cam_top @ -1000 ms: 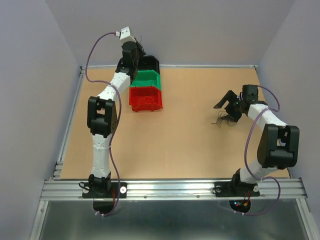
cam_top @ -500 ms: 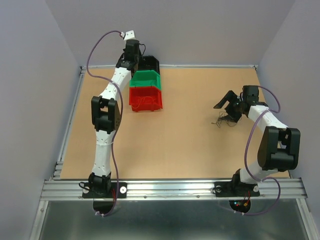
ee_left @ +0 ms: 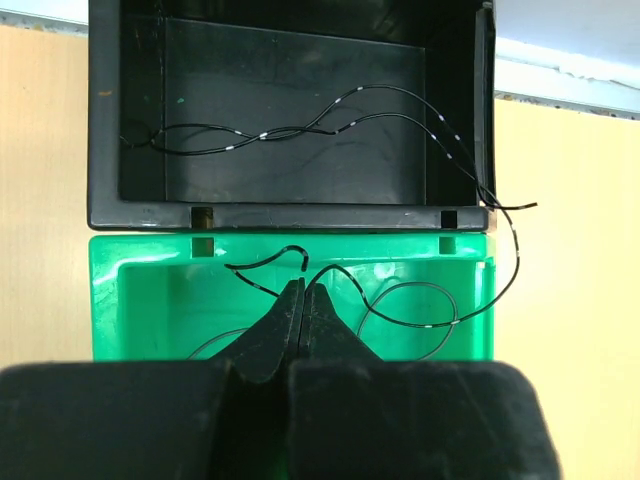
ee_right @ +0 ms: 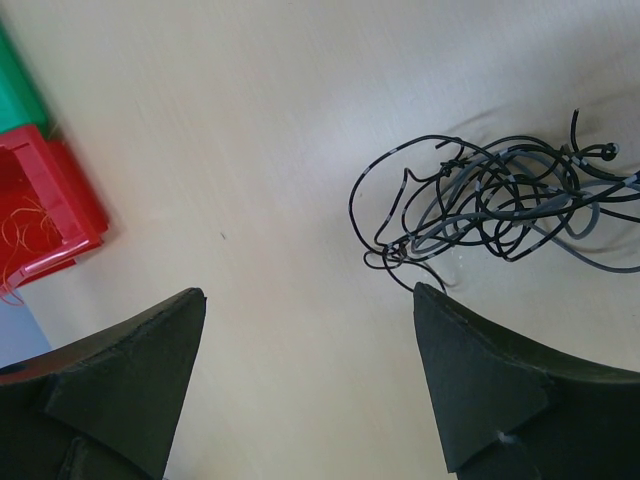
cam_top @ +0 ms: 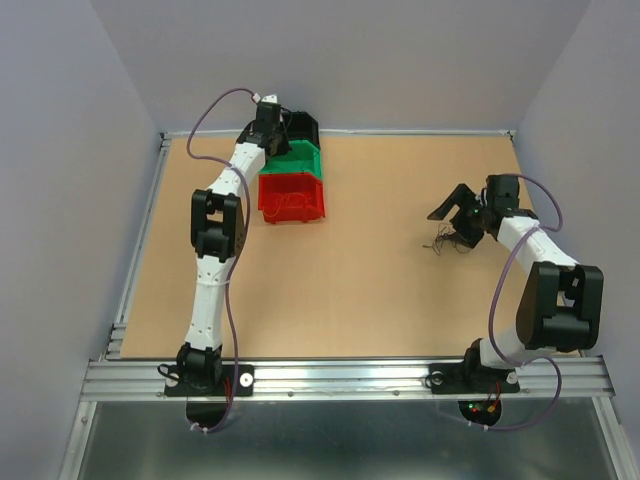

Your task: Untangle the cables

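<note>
Since a second ago the left arm has dropped from well above the bins to low over them, while the right arm has hardly shifted.

The left gripper hangs over the green bin with its jaws pressed together. A black wire meets their tips from both sides, so we judge it pinched there. Most of that wire lies in the black bin. It then climbs over that bin's right rim and loops down across the green bin to the jaws.

The right gripper hovers with its jaws spread wide and nothing between them. The clump lies on the bench just past them, apart from both fingers.

We would call the task partly done. Orange-red wire already lies in the red bin, and the black wire is nearly home but not yet let go. The clump is left, and its dark and greyish strands are knotted together.

We count two arms, three bins in a row (black farthest, green in the middle, red nearest) and one clump. We cannot count the strands in the clump, nor tell whether the green bin holds a wire of its own.
</note>
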You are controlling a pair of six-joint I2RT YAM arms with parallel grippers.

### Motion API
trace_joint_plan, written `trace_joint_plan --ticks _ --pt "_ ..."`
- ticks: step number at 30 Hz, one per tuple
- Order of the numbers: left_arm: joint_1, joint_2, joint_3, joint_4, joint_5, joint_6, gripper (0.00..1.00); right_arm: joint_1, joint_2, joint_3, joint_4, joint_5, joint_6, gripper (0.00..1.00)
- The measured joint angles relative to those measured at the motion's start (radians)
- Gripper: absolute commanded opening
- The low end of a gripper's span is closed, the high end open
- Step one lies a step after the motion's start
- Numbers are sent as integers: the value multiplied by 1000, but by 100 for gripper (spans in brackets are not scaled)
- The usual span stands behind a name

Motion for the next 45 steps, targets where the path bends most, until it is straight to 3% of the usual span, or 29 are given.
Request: trace_joint_plan --ticks 4,10,21,30,37,45 --pt "10 -8 -25 19 35 -8 0 0 -9 0 1 -3 0 89" --pt "16 -121 -216 118 79 -50 0 0 -13 0 1 -3 0 88" --pt "16 -228 -190 313 85 -121 0 0 -13 -3 1 -3 0 88" --pt "28 -87 -69 428 65 -271 0 0 -11 -3 2 -7 0 88" --pt "51 71 -56 415 28 -347 3 0 -8 -3 2 -9 2 88" --pt "55 73 -51 414 2 -334 6 0 -6 -3 1 -14 2 88"
